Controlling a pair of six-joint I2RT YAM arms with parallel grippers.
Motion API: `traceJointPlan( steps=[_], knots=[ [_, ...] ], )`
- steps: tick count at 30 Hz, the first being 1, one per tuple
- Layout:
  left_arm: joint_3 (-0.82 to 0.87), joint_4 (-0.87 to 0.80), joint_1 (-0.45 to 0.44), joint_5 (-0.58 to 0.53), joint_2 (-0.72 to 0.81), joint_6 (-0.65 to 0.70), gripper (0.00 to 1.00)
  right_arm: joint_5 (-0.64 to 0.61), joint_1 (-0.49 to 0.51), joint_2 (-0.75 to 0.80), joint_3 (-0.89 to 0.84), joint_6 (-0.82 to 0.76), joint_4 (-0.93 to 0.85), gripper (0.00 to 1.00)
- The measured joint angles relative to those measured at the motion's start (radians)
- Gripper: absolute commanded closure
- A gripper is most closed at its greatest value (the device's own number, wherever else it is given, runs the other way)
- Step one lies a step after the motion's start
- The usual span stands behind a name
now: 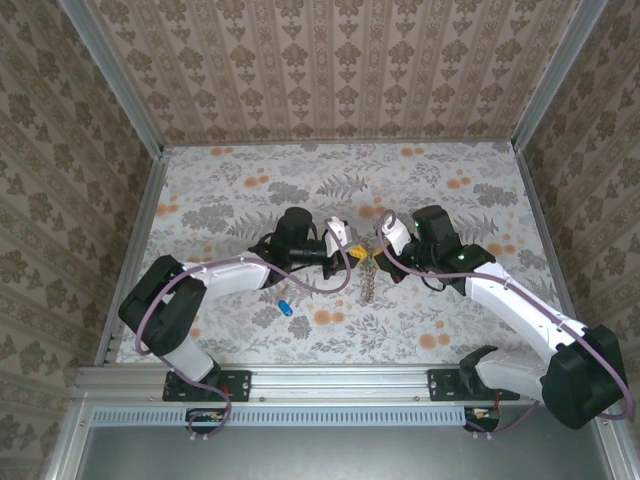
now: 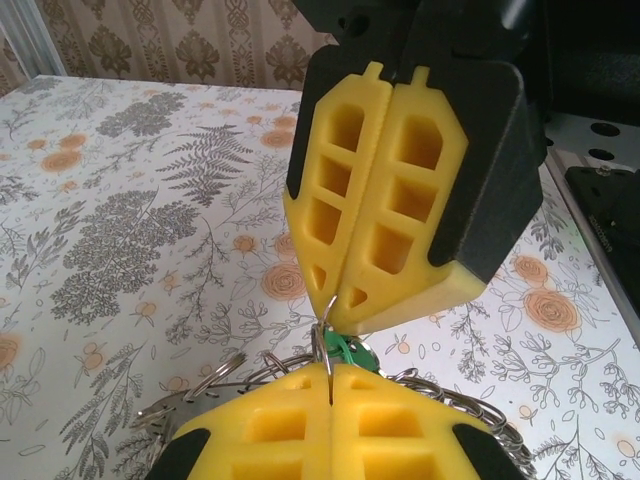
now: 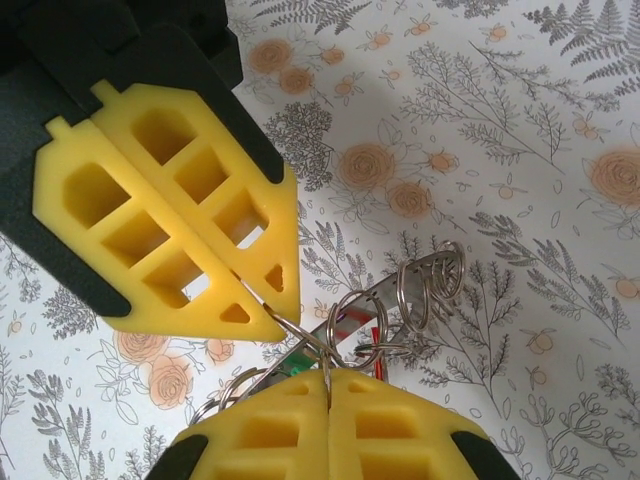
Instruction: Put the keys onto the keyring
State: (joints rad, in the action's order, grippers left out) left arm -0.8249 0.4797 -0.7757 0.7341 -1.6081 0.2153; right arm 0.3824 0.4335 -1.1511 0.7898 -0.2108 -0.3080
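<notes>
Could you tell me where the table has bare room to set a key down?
Bare: the far strip of the table along the back wall, and the far-right corner. Crowded: the centre, where the left gripper and the right gripper pinch the keyring, with a blue key just near-left.

We count two claws here, the left claw (image 2: 330, 388) and the right claw (image 3: 327, 386). One keyring (image 3: 300, 335), one blue key (image 1: 284, 307) alone on the surface (image 1: 450, 200), one green key (image 2: 346, 350), one red key (image 3: 376, 336), at least three small rings (image 3: 432, 285), and one chain (image 1: 367, 283).
</notes>
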Motion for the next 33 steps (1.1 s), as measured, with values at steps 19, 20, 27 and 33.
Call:
traceJointPlan(
  steps=[19,20,27,33],
  knots=[
    [-0.005,0.0,0.003,0.011,0.0,0.009,1.0,0.052,-0.01,0.0,0.139,0.013,-0.179,1.0],
    [-0.005,0.0,0.003,0.011,0.0,0.009,1.0,0.052,-0.01,0.0,0.141,0.023,-0.187,1.0],
    [-0.013,-0.005,0.002,0.016,-0.003,0.016,1.0,0.011,-0.003,-0.027,0.185,0.022,-0.235,1.0],
    [-0.015,-0.018,0.003,0.029,-0.02,0.017,1.0,-0.043,0.035,0.025,0.098,-0.098,-0.152,1.0]
  ],
)
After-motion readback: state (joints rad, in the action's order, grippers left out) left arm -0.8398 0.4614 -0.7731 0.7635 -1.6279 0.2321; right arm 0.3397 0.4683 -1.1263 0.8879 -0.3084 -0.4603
